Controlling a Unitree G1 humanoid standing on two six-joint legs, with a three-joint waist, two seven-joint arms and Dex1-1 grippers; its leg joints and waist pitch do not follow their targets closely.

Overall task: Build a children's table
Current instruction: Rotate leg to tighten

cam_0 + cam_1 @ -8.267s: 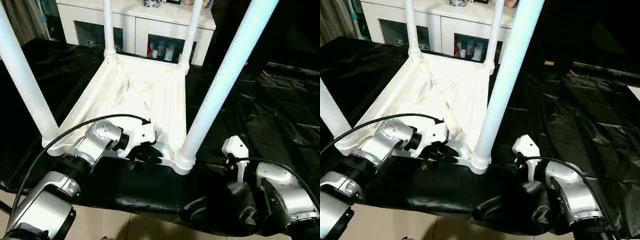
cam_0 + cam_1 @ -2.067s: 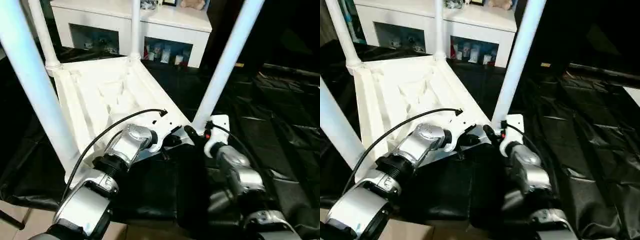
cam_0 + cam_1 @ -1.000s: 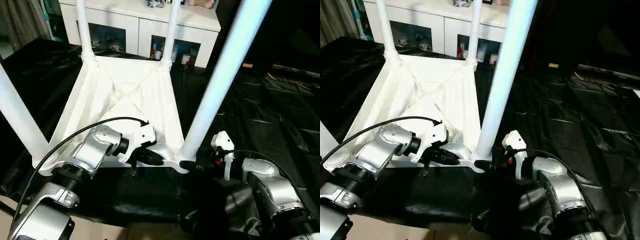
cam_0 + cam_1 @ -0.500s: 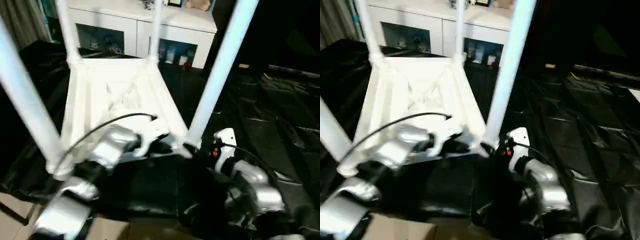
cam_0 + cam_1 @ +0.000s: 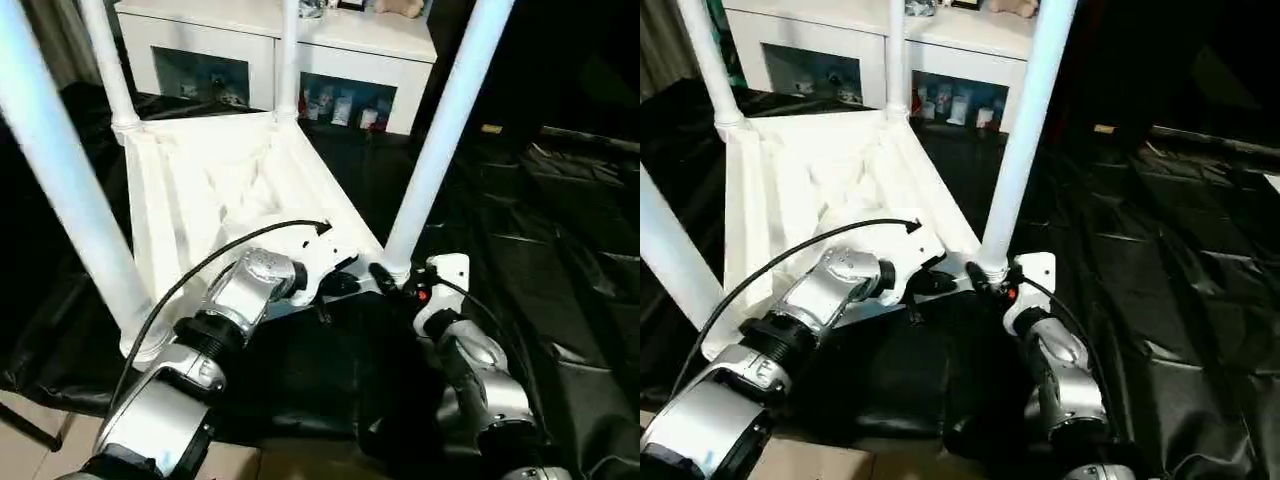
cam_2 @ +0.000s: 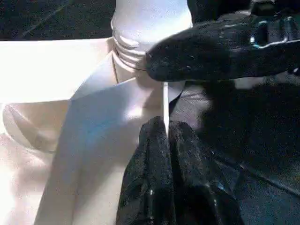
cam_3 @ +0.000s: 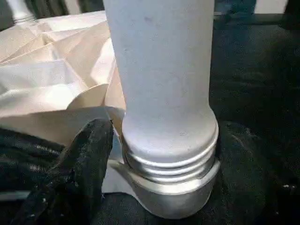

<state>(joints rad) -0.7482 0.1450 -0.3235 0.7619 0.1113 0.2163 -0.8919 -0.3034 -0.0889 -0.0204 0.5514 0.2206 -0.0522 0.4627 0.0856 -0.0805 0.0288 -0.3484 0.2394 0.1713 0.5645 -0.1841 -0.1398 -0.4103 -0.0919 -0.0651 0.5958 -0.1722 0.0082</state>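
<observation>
The children's table (image 5: 220,190) lies upside down on a black sheet, its white ribbed underside up and its white legs standing in the corner sockets. My left gripper (image 5: 345,285) is shut on the thin near rim of the table top, and the left wrist view (image 6: 165,133) shows this close up. My right gripper (image 5: 388,277) sits at the base of the near right leg (image 5: 440,130). In the right wrist view (image 7: 166,133) its black fingers (image 7: 86,159) stand open on either side of the leg's threaded collar.
The black plastic sheet (image 5: 560,250) covers the ground around the table, wrinkled on the right. A white cabinet (image 5: 270,50) with glass doors stands close behind the far legs. The near left leg (image 5: 70,190) rises by my left arm. Bare floor (image 5: 60,440) shows at the near left.
The table has shifted and turned. My right gripper has come in from beside the near right leg to straddle its base, jaws a little wider. My left gripper keeps its hold on the rim.
</observation>
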